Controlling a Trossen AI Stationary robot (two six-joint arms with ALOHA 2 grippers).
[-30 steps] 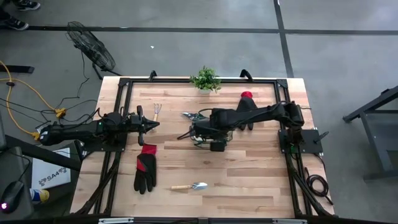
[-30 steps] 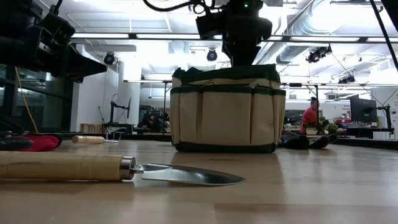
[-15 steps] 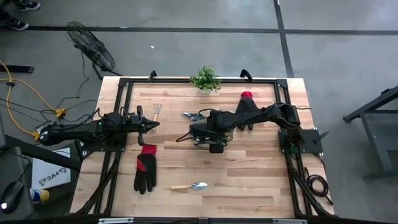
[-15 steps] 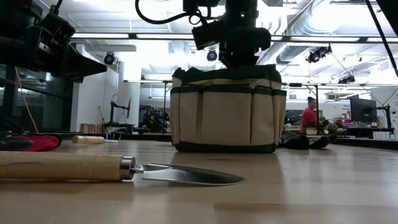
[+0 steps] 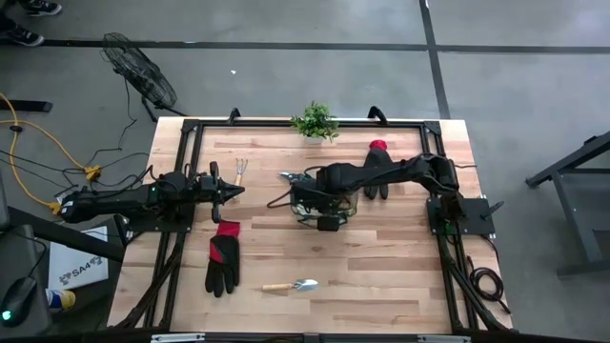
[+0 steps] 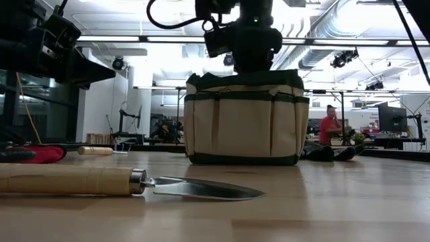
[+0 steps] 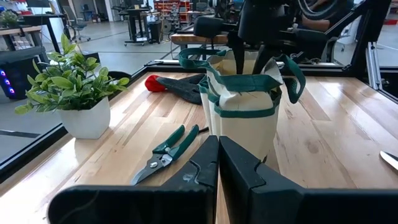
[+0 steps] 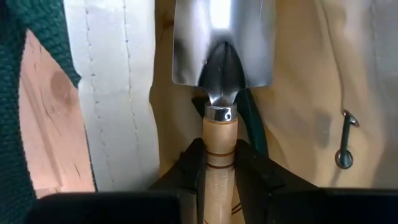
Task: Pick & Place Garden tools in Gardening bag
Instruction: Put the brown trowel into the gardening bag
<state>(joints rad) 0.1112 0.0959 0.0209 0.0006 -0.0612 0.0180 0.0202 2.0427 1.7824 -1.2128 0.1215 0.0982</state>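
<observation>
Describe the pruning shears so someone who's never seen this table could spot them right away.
Start at the potted plant on the table's far edge. Between it and the bag lie the shears, flat on the wood. They are the only tool with green handles and two crossed blades.

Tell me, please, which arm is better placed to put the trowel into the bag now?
The right. Its pincer is shut on the wooden-handled trowel, blade pointing into the gardening bag, directly over it. The left pincer is shut, empty, waiting beside the hand rake.
</observation>
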